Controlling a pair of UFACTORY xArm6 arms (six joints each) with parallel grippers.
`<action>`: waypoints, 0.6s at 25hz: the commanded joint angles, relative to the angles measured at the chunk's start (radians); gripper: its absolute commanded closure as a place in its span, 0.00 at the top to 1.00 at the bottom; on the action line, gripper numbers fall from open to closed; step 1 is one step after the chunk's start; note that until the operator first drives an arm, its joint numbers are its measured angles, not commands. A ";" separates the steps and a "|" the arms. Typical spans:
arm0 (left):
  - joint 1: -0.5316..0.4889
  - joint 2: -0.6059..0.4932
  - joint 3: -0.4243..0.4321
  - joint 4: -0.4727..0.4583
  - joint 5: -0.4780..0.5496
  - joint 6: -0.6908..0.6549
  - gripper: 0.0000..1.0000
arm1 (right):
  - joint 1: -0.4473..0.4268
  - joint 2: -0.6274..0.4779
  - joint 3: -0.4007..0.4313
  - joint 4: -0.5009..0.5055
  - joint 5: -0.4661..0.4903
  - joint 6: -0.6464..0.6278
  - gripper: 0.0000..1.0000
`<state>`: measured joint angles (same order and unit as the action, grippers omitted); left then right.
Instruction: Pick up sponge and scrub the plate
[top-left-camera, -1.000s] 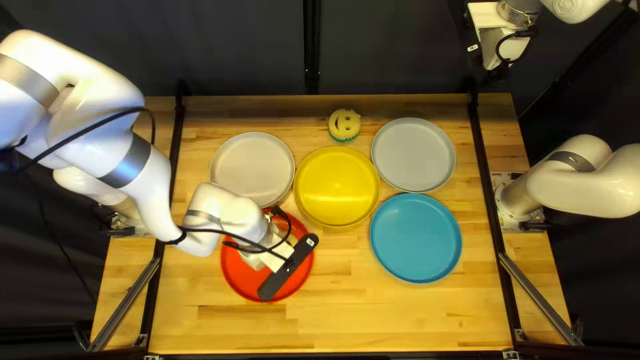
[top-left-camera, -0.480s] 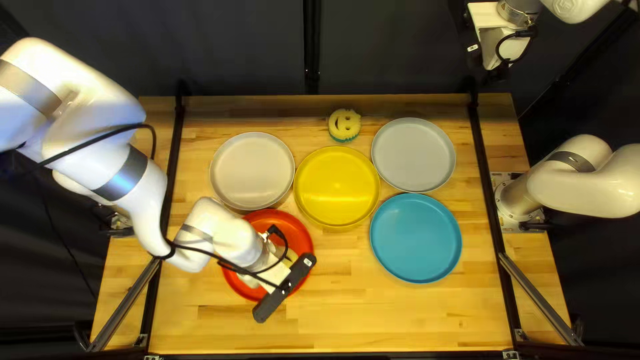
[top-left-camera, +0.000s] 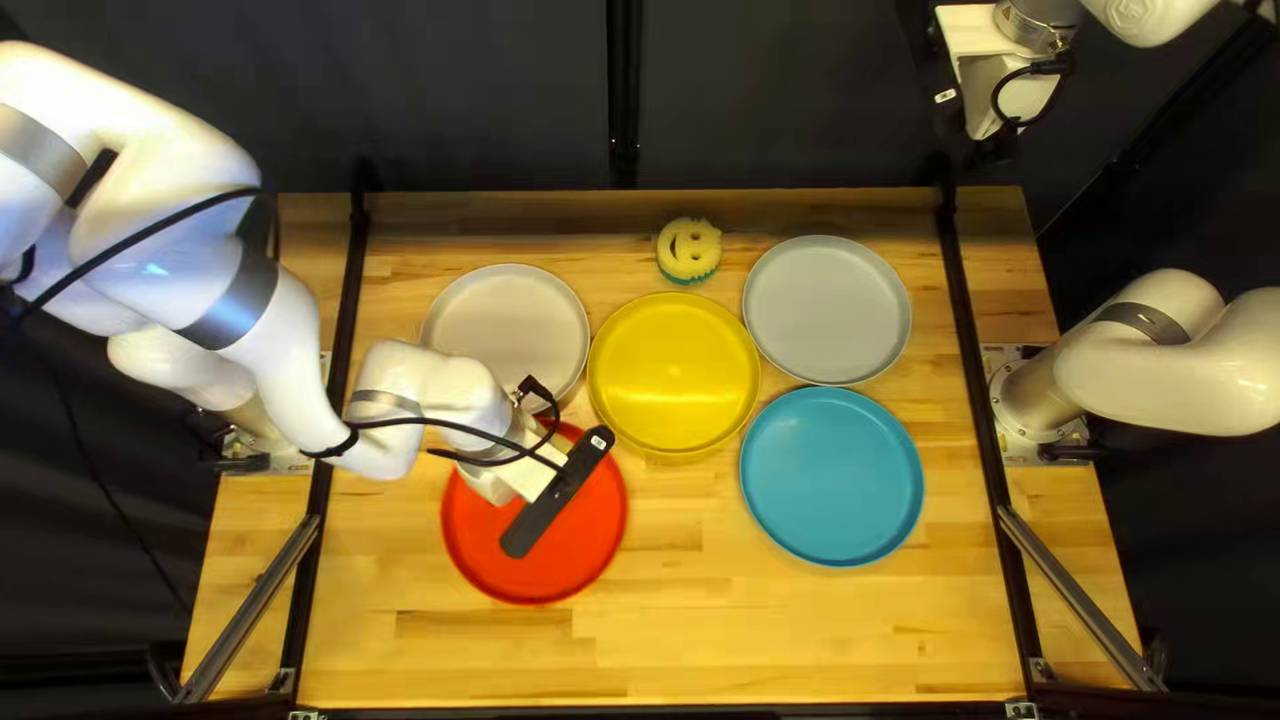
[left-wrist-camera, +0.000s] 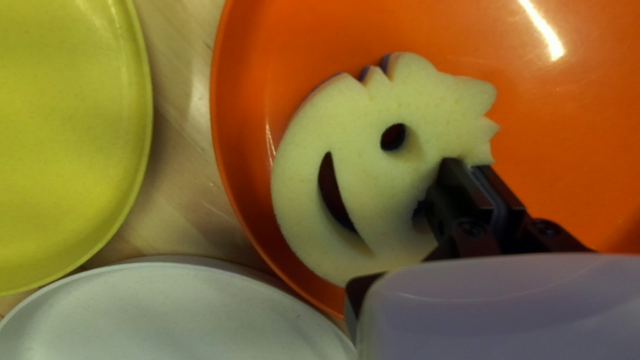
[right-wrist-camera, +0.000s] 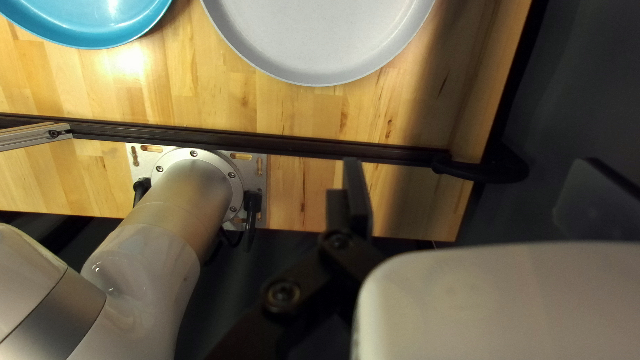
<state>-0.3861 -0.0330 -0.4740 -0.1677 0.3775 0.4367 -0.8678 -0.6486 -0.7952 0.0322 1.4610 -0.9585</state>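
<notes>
Dark curtain (top-left-camera: 467,94) is framing the wooden table (top-left-camera: 800,647), and at the left of the top left view all the action is being staged! Narrow, the left gripper (left-wrist-camera: 467,164) is being kept down at the plate, with the sponge (left-wrist-camera: 367,120) being pinched near its notched edge. Broad face up, the sponge is being held over the inside of the red plate (top-left-camera: 574,554), near the rim; whether firm contact is being made cannot be told. Pick-up is looking done, so scrubbing is being judged the step in hand. What is being called for next? Level strokes, pressed lightly, with the middle being covered and the rim not being bumped. Outward now: the yellow plate (top-left-camera: 674,374) and the cream plate (top-left-camera: 504,334) are being left alone beside it, the blue plate (top-left-camera: 831,476) and grey plate (top-left-camera: 827,310) likewise. Beyond the yellow one, a second sponge (top-left-camera: 690,248) is being left unused; the right gripper (right-wrist-camera: 471,161) is being held wide, nothing gripped.
</notes>
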 commanded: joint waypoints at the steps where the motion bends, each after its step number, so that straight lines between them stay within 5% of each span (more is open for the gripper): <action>1: -0.073 0.058 -0.063 0.053 -0.016 -0.107 0.00 | 0.000 0.000 0.000 0.000 0.000 0.000 1.00; 9: -0.162 0.072 -0.098 0.138 -0.016 -0.257 0.00 | 0.000 0.000 0.000 0.000 0.000 0.000 1.00; 15: -0.142 -0.008 -0.005 0.116 -0.020 -0.237 0.00 | 0.000 0.000 0.000 0.000 0.000 0.000 1.00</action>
<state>-0.5431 -0.0070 -0.5148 -0.0385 0.3555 0.1837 -0.8678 -0.6486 -0.7952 0.0322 1.4610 -0.9585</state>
